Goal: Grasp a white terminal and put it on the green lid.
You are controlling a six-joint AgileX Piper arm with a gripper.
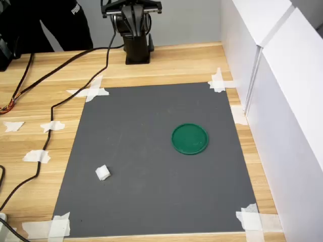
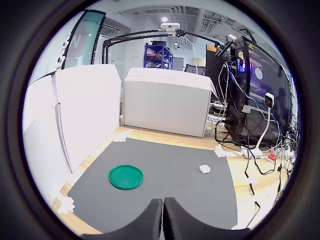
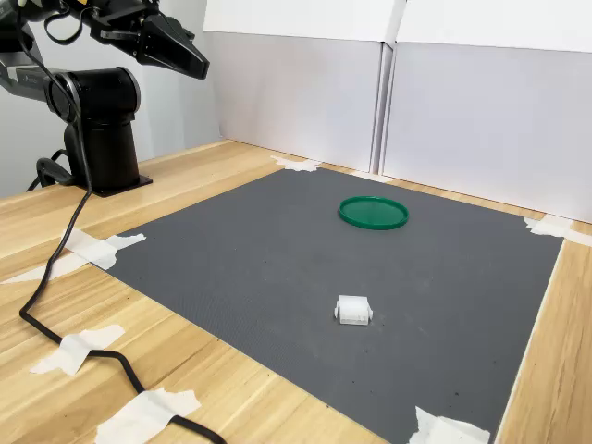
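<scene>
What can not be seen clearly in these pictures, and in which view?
- Gripper: cut off by the top edge in the first exterior view; only its closed tips show in the wrist view.
- White terminal: too small in all views to read its shape details or openings.
- Green lid: its underside is hidden against the mat.

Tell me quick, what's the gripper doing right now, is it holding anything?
Gripper: shut and empty, raised near the arm's base; the small white blocky plastic terminal lies untouched on the grey mat.
</scene>
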